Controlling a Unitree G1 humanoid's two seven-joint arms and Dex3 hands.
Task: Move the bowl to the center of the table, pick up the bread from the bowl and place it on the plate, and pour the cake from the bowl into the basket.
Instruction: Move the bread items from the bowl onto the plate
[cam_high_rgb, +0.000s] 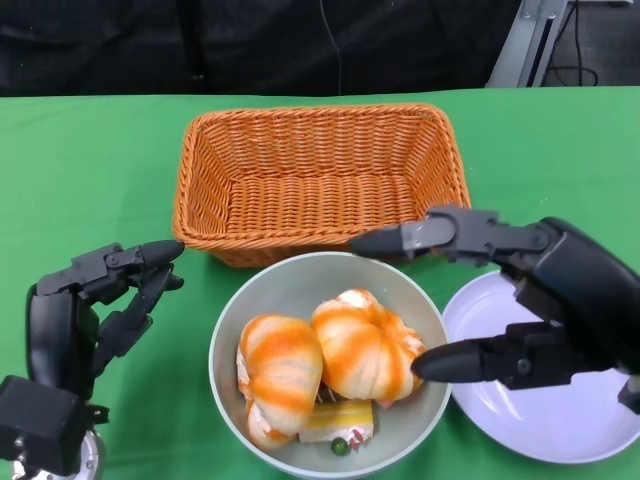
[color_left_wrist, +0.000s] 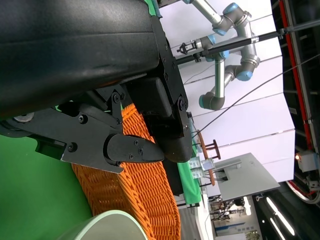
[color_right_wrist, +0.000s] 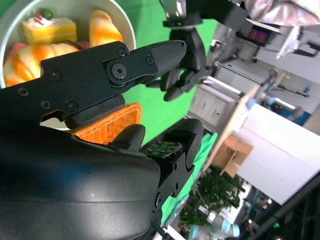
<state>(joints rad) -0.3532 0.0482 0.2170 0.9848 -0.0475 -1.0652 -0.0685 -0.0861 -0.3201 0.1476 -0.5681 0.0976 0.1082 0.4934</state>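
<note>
A pale green bowl (cam_high_rgb: 272, 300) sits in the middle near the table's front edge, holding two orange-striped bread rolls (cam_high_rgb: 362, 345) and a yellow cake slice (cam_high_rgb: 338, 421) with a green garnish. My right hand (cam_high_rgb: 520, 305) hovers over the bowl's right rim with fingers spread wide, one above the far rim and one by the right roll, holding nothing. My left hand (cam_high_rgb: 90, 310) stands shut to the left of the bowl, apart from it. An empty white plate (cam_high_rgb: 520, 410) lies right of the bowl, partly under my right hand. The right wrist view shows the bowl (color_right_wrist: 125, 25), bread (color_right_wrist: 102, 27) and cake (color_right_wrist: 50, 30).
An empty orange wicker basket (cam_high_rgb: 320, 180) stands just behind the bowl, almost touching it. Green cloth (cam_high_rgb: 80, 170) covers the table. Lab furniture and a robot arm show in the background of the wrist views.
</note>
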